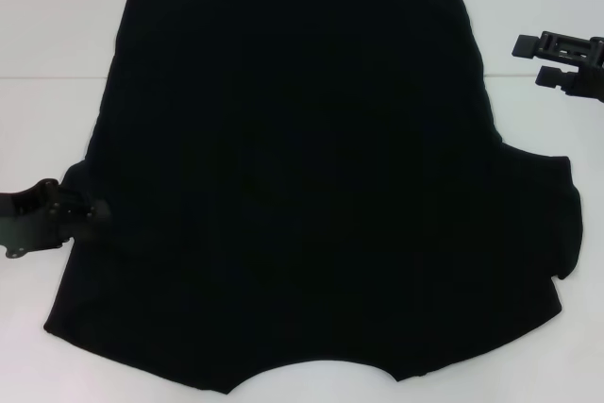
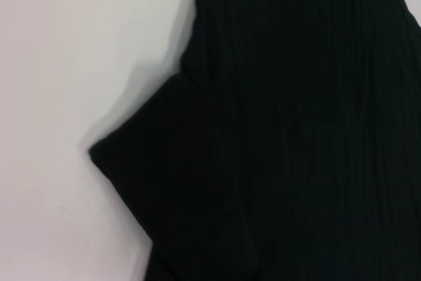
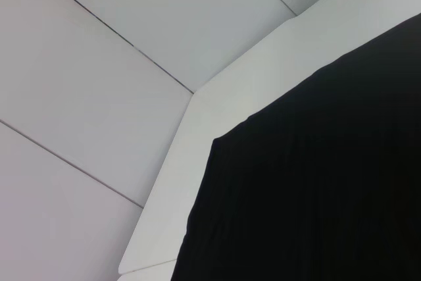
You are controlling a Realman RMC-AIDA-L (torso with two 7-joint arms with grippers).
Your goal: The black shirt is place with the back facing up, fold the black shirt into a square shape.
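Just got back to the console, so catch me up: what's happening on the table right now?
A black shirt is spread flat on the white table, neckline toward the robot and hem at the far edge. Both sleeves are folded in toward the body. The left gripper is low at the shirt's left sleeve, right at the fabric's edge, though a grasp cannot be confirmed. The right gripper is off the shirt's far right side, fingers apart and holding nothing.

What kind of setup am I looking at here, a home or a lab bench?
Likely a lab or test bench: a bare white table, plain white panelled floor, and only the black shirt laid flat between the left gripper and right gripper.
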